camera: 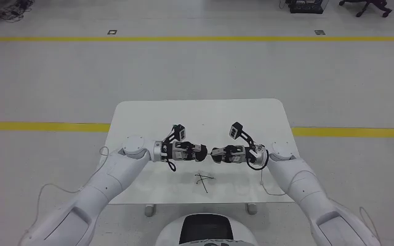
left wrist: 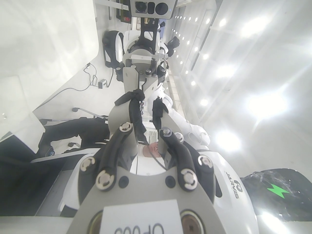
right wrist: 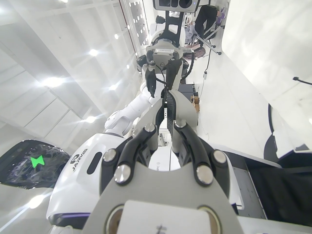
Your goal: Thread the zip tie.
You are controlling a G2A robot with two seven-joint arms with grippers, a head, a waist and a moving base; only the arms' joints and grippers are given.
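Above the white table point(camera: 141, 117) my two grippers meet tip to tip. My right gripper point(right wrist: 167, 96) point(camera: 213, 154) is shut on a thin black zip tie point(right wrist: 162, 81). The tie curves away from its tips into the gap between the fingers of my left gripper point(right wrist: 161, 90). My left gripper point(left wrist: 147, 109) point(camera: 203, 152) is open, its black-taped fingers point(left wrist: 134, 113) standing slightly apart, facing the right gripper's tips point(left wrist: 139, 92). A thin black strand point(left wrist: 157, 158) also shows deep between the left fingers, near the palm.
Three more black zip ties point(camera: 204, 179) lie crossed on the table, nearer the front edge than the grippers. Bare tabletop lies to the left, right and behind. Yellow floor lines point(camera: 55, 126) run past the table's sides.
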